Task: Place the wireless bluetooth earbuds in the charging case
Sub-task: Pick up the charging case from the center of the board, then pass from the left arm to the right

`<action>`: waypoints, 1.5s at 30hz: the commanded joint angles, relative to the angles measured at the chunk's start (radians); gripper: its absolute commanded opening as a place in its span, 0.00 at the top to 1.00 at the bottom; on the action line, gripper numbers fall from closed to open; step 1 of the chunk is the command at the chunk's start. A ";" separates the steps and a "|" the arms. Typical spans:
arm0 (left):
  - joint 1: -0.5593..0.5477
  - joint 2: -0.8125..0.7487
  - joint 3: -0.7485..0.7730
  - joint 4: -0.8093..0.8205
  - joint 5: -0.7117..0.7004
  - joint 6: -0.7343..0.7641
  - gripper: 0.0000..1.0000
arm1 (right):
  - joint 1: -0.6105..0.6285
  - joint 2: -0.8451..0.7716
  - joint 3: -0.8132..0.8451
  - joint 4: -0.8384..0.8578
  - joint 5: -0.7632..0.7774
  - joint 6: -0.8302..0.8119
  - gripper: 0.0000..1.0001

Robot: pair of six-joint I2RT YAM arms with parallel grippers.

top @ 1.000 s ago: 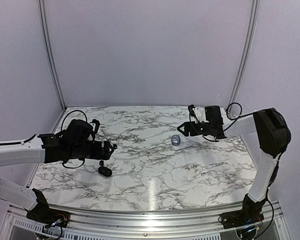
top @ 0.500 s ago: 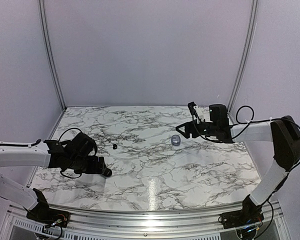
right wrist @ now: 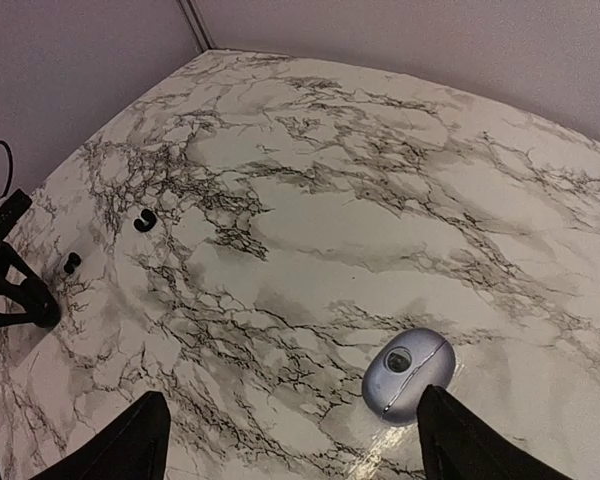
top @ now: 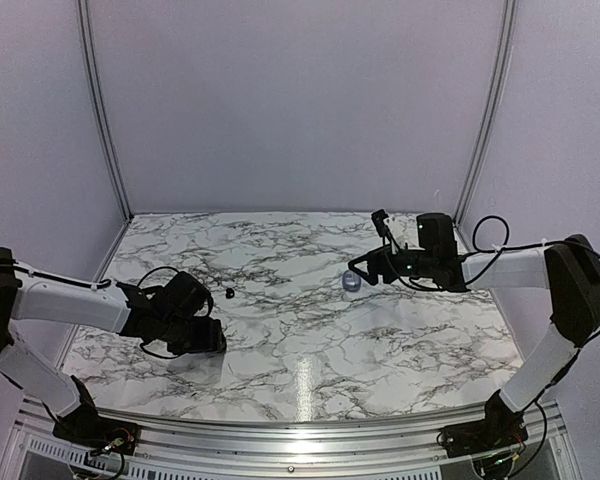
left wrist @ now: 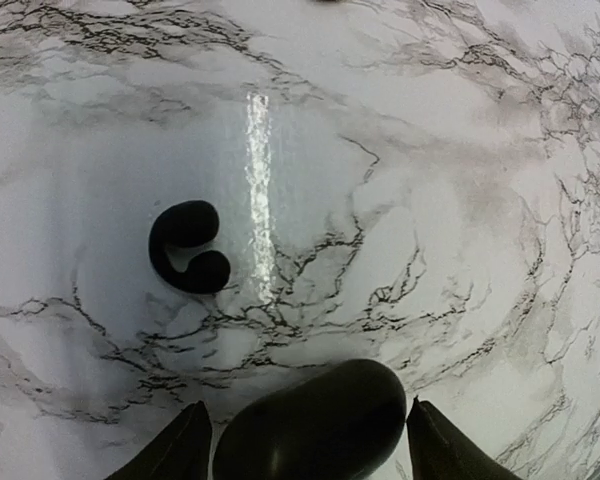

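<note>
Lying beyond left pincer point(left wrist: 308, 442): black earbud point(left wrist: 188, 248)

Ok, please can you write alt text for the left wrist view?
A black oval case sits between the fingers of the left pincer at the bottom edge, very close to both. Beyond it, a small black C-shaped earbud lies on the marble table.

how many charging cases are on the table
2: a black case between the left gripper's fingers, and a silvery-grey case on the table just ahead of the right gripper. More may be hidden.
</note>
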 commanded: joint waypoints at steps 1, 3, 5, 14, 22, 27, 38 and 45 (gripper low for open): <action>-0.016 0.057 0.031 0.079 0.045 0.012 0.32 | 0.004 -0.025 -0.004 0.011 -0.002 -0.017 0.15; -0.024 0.082 0.049 0.085 0.050 0.027 0.34 | 0.005 -0.024 -0.004 0.008 -0.003 -0.020 0.15; -0.037 0.107 0.069 0.085 0.046 0.046 0.35 | 0.005 -0.025 -0.002 0.007 -0.005 -0.021 0.14; -0.056 0.171 0.120 0.087 0.039 0.099 0.50 | 0.005 -0.024 -0.001 0.004 -0.015 -0.026 0.15; -0.060 0.154 0.137 0.098 0.043 0.175 0.64 | 0.006 -0.048 -0.038 0.037 -0.088 -0.013 0.17; -0.059 0.117 0.148 0.098 0.054 0.250 0.78 | 0.010 -0.078 -0.084 0.074 -0.163 0.008 0.22; -0.059 0.050 0.198 0.146 0.464 0.437 0.87 | 0.117 -0.209 -0.242 0.223 -0.352 0.046 0.24; -0.060 0.071 0.268 0.223 0.645 0.337 0.84 | 0.324 -0.329 -0.306 0.208 -0.150 -0.102 0.18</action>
